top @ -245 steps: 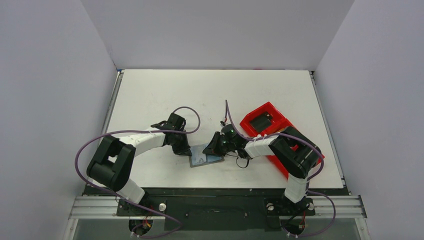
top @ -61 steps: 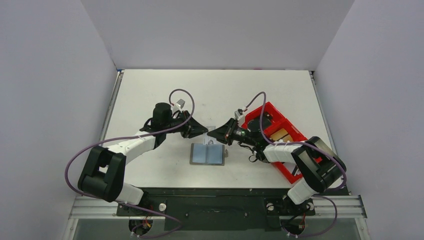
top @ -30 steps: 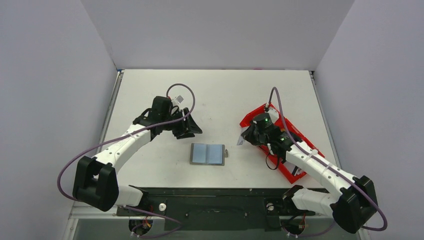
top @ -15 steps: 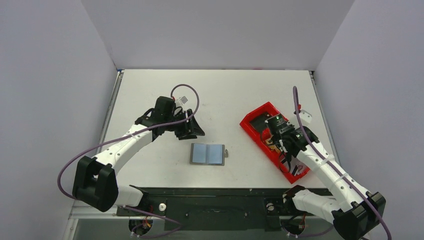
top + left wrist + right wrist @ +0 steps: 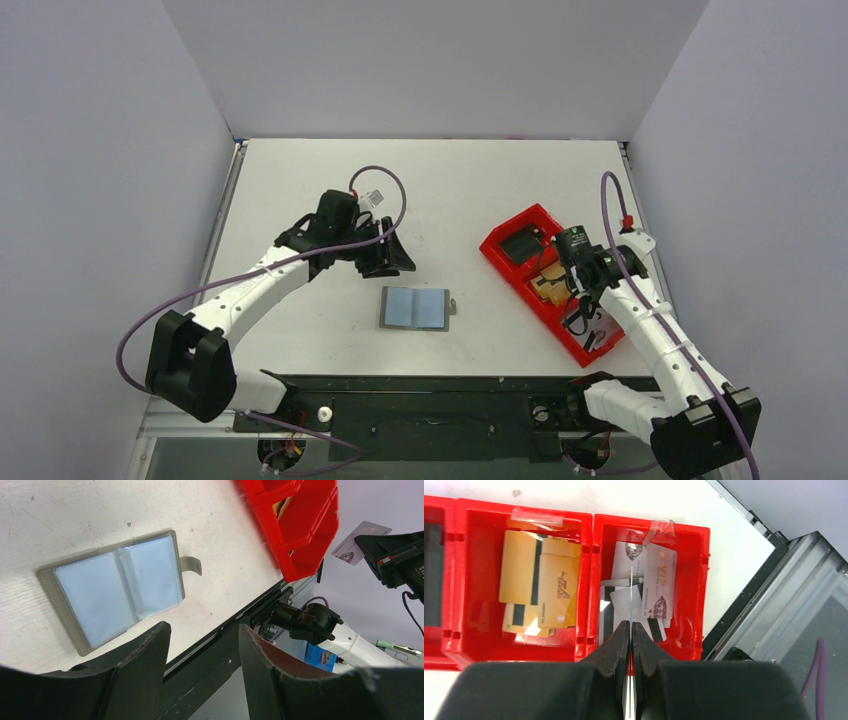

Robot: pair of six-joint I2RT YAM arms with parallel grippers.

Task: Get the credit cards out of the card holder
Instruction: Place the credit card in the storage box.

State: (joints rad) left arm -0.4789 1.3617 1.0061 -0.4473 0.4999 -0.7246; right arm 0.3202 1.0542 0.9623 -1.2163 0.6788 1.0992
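Card (image 5: 361,542) hung edge-on over the tray's (image 5: 701,580) end, pinched by the right gripper (image 5: 629,626); lowering before release should land it inside. Left of the tray lay the open wallet (image 5: 415,308), the left gripper (image 5: 202,630) agape nearby.

held card (image 5: 629,600): edge-on, face unreadable | red tray (image 5: 587,570): cut off at 9 o'clock | card holder (image 5: 112,590) pockets: cloudy, contents cannot be told

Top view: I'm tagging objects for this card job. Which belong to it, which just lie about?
Job: open card holder; white card in right gripper; gold cards and white cards in red tray.
Lying about: black block in tray's end compartment.
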